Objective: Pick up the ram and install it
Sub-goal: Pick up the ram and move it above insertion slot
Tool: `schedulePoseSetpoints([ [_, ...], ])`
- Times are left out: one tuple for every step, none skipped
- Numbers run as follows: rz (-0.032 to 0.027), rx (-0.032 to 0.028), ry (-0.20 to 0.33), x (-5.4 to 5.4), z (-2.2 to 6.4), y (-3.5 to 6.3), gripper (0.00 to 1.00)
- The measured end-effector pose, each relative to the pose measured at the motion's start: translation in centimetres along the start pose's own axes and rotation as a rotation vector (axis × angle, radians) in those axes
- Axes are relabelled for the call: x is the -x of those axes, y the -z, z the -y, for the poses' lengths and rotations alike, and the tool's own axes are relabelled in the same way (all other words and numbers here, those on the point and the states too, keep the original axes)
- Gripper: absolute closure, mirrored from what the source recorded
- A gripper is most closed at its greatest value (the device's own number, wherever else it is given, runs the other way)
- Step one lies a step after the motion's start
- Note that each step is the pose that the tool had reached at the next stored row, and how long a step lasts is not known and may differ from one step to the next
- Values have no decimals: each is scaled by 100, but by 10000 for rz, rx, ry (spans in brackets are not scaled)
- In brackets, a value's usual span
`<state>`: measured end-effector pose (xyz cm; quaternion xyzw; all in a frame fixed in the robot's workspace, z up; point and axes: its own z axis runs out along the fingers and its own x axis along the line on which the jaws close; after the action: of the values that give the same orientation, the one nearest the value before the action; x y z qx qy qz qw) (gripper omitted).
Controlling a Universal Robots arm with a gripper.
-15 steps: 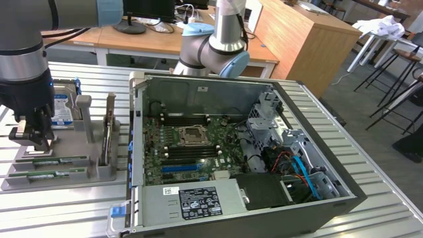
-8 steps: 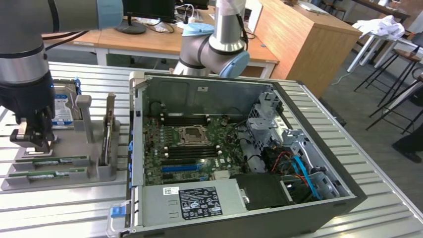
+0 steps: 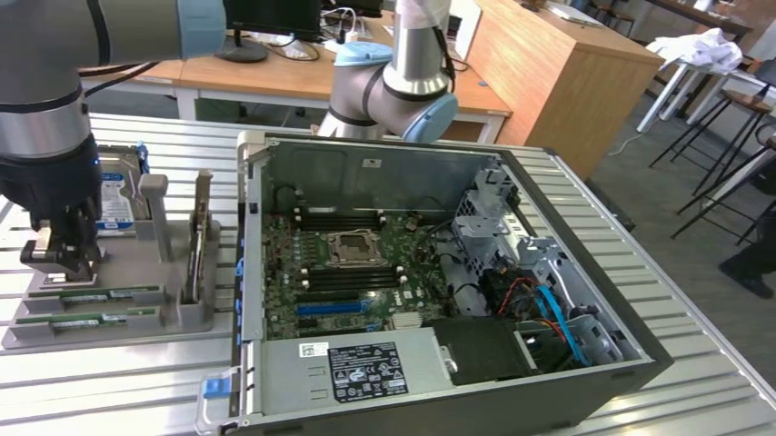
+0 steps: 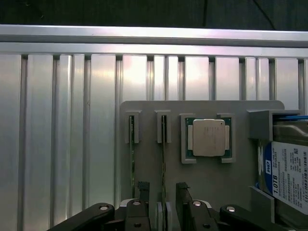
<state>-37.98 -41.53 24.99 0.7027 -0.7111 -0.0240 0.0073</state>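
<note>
Two green ram sticks stand on edge in slots of a grey holder (image 4: pixel 144 115). One ram stick (image 4: pixel 163 159) runs straight below the gap between my fingertips; the other ram stick (image 4: pixel 132 159) lies beside it, outside the fingers. My gripper (image 4: pixel 162 192) is open and hangs just above the holder, touching neither. In the exterior view the gripper (image 3: pixel 54 262) hovers over the left end of the holder (image 3: pixel 134 263), with the sticks (image 3: pixel 94 294) (image 3: pixel 87 319) lying just in front of it. The open computer case (image 3: pixel 437 272) shows the motherboard's dark memory slots (image 3: pixel 345 221).
A square silver processor chip (image 4: pixel 208 138) sits in the holder beside the sticks. A hard drive with a blue-white label (image 4: pixel 288 175) stands at the holder's far end (image 3: pixel 115 204). Everything rests on a ribbed aluminium table (image 4: pixel 62 144). Upright grey posts (image 3: pixel 155 209) rise from the holder.
</note>
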Motion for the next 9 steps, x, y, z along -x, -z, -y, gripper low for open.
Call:
schedulePoseSetpoints([
  [-1,0,2,0,0,-7,64],
  [0,0,2,0,1,-12,64],
  [0,-1,3,-1,1,-19,64],
  [-1,0,4,-1,1,-23,64],
  [-2,1,4,-1,1,-25,64],
  [-2,2,4,-1,1,-25,64],
  [-2,1,4,-1,1,-25,64],
  [-1,0,4,-1,1,-26,64],
  [0,0,5,-1,1,-26,64],
])
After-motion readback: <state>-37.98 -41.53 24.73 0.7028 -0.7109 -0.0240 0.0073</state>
